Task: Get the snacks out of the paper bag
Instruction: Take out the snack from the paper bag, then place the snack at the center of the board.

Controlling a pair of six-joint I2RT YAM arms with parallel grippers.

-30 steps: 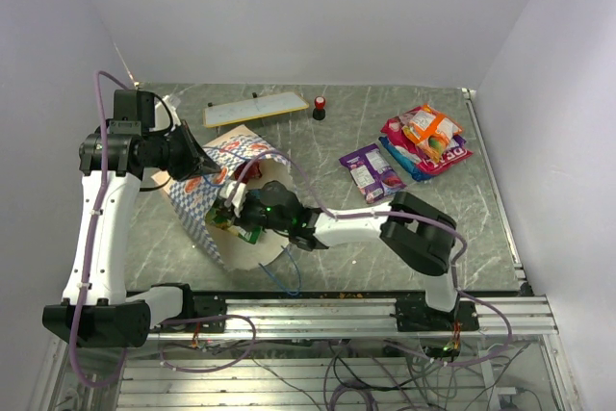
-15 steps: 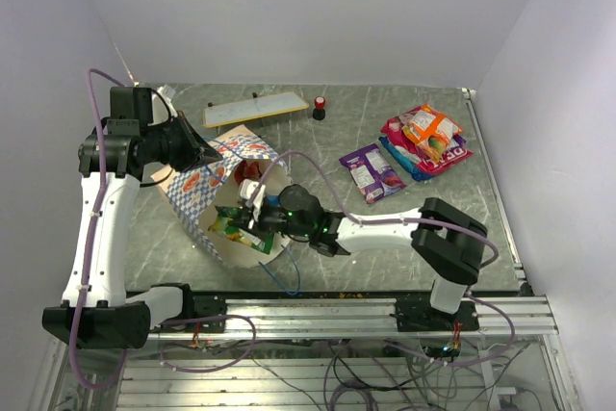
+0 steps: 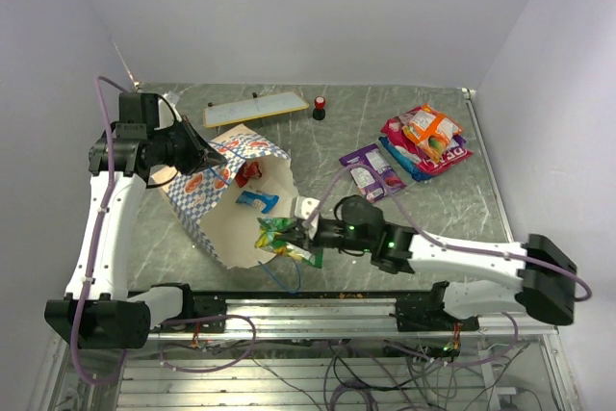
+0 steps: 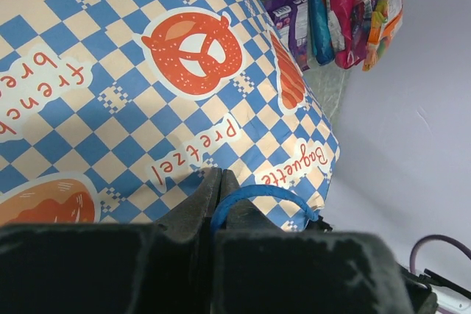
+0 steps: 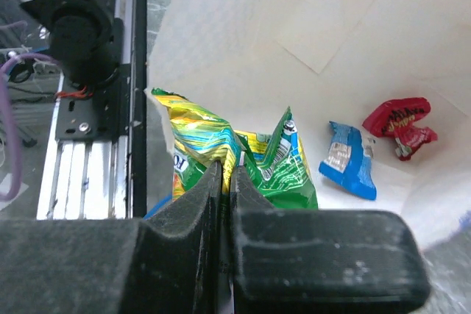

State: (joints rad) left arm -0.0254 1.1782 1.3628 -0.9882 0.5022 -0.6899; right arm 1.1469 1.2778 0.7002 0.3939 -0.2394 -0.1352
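Top cam: the paper bag (image 3: 192,201) lay on its side on the table's left, mouth open toward the right arm. The left gripper (image 3: 199,153) was pinched on its upper edge. The right gripper (image 3: 306,232) was clamped on a green packet (image 3: 281,238) at the mouth.

Left wrist: jaws were tight on the blue cord handle (image 4: 259,195).

Right wrist: jaws squeezed that green packet, with a blue packet (image 5: 348,161) and a red wrapper (image 5: 399,124) on the lining behind.
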